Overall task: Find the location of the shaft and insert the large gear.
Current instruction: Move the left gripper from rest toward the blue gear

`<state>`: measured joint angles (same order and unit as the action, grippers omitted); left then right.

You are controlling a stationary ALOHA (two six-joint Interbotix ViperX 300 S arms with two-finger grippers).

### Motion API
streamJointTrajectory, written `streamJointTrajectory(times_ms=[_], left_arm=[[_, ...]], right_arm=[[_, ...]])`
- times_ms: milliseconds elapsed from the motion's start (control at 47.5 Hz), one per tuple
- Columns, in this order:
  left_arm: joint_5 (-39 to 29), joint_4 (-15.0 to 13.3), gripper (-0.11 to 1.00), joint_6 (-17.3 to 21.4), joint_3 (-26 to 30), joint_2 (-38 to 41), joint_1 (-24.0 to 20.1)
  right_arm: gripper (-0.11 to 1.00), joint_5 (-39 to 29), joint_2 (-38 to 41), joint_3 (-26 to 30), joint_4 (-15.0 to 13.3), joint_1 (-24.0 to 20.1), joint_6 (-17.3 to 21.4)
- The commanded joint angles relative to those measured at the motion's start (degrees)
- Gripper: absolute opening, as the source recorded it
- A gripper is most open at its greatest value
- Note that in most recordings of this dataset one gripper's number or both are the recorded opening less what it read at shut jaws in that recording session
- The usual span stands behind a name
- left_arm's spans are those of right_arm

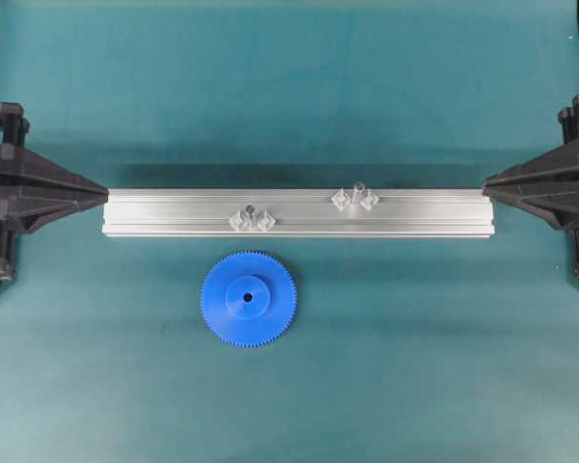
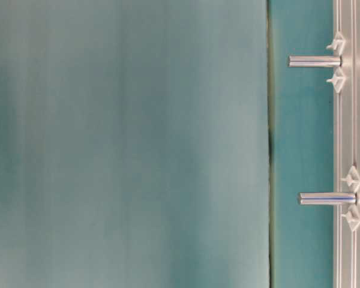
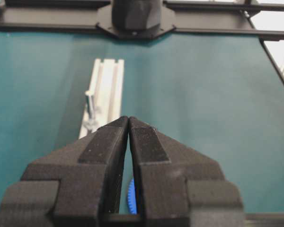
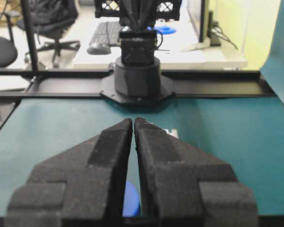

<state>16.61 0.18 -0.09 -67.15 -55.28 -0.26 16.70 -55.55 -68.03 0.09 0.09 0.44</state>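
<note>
Bench: we see a teal top with a long silver rail lying across the middle.
Rail: two thin grey pins stand on it, each between two clear diamond bits. Which pin is meant we cannot tell, so we name both.
Left shaft: it stands just above the gear in the overhead view.
Other pin: it stands further right, near the rail's far edge.
Large gear: we see it flat on the bench, just beside the rail, not touching it. Nothing lies on it.
Left claw: its tips are pressed together, holding nothing, pointing at the rail's left end.
Right claw: also pinched closed and empty, pointing at the rail's right end.
Arms: both reach in high from the sides.
</note>
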Motion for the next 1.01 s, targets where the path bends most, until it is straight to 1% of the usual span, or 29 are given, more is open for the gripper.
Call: streamJointTrajectory(times_ms=[0,63,168,274,358,610,842,926,989], left_arm=[[0.1,0.8,0.11,-1.1,0.8,1.7,0.4],[-0.2,0.7,0.14,-2.0,1.2,2.8,0.6],[-0.3,0.8,0.03,-3.2,2.7,5.3,1.1],[-0.8,0.7,0.01,-3.4,4.6,8.3,1.7],[-2.8,0.8,0.01,-3.4,6.4,11.6,2.3],[-11.3,0.8,0.01,-3.6,12.0,20.4,4.9],[-16.3,0.8,0.02,-3.5,16.8,26.5,5.7],[-18.2,0.8,0.05,-3.6,18.2,28.3,5.8],[-18.8,0.8,0.12,-3.6,19.0,29.5,5.8]], right_arm=[[0.16,0.2,0.5,1.1,0.2,0.4,-0.3],[0.18,-2.8,0.2,1.3,1.2,0.4,0.2],[0.09,-11.0,-0.6,2.7,1.5,0.4,1.3],[0.07,-17.2,-1.3,4.4,1.5,0.4,1.6],[0.07,-21.1,-1.7,5.3,1.5,0.4,1.7],[0.07,-26.8,-1.7,5.7,1.5,1.0,1.7],[0.07,-31.7,-1.9,5.8,1.2,4.0,1.7],[0.07,-32.6,-2.2,5.7,1.2,4.9,1.6],[0.07,-33.4,-2.5,5.7,1.2,5.4,1.6]])
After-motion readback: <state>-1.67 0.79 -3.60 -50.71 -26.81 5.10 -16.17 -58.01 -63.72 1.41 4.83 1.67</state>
